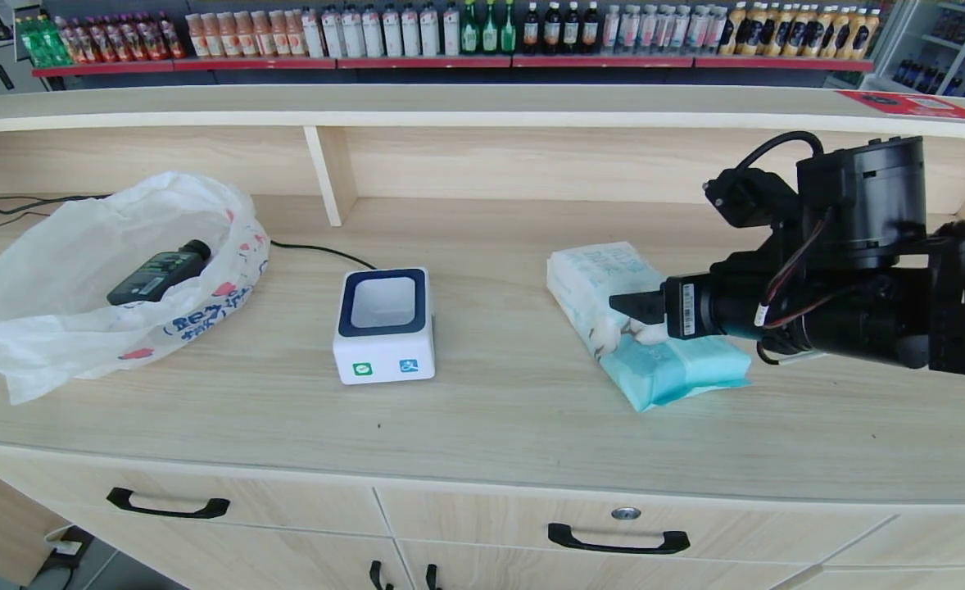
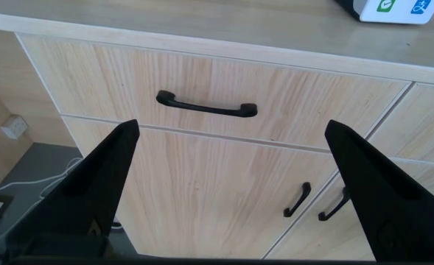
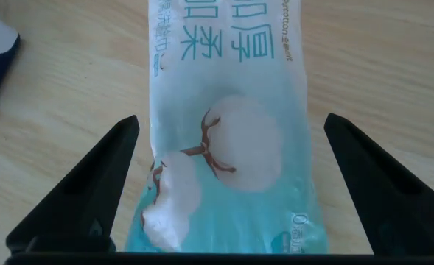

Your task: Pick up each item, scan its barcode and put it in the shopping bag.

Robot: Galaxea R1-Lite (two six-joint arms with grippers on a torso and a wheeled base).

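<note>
While 1 dark bottle (image 1: 159,273) lies in the shopping bag (image 1: 40,303), the right gripper (image 3: 231,121), jaws spread, straddles the tissue pack (image 1: 605,274), not yet scanned; left gripper (image 2: 231,125) hangs open.

The left gripper (image 2: 231,126) is hanging before the cabinet front (image 2: 202,169), its fingers (image 2: 91,199) standing wide apart. Beyond them a black handle (image 2: 205,107) is lying across the drawer, with two upright door handles (image 2: 298,200) lower and to its right. The scanner (image 2: 393,9) is sitting on the counter (image 2: 202,22) above. A wall socket (image 2: 12,126) is showing to the left.
</note>
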